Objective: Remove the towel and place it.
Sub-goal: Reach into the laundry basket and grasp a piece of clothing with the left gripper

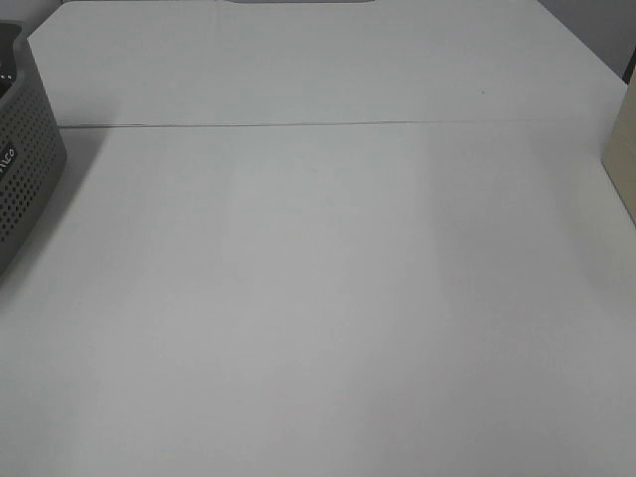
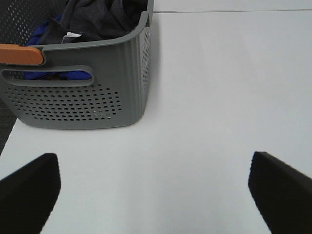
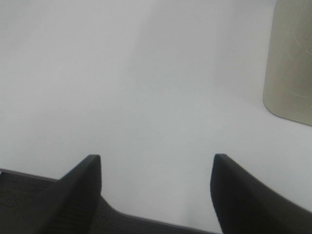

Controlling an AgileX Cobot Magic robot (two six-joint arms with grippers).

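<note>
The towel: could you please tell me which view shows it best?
The left wrist view: the dark towel lies heaped inside the grey basket. Exterior high catches only the basket's side; the right wrist view shows neither.

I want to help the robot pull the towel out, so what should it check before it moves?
1. Left gripper open and holding nothing: ok, its jaws stand wide apart.
2. Right gripper open and holding nothing: ok, only table shows between its jaws.
3. Towel in sight: ok, the dark fabric is heaped in the basket.
4. Left gripper over the towel: not ok, it is apart from the basket, with table between them.
5. Room on the table to lay the towel: ok, a wide white area shows beside the basket.
6. Towel free of the blue cloth next to it: cannot tell.
</note>
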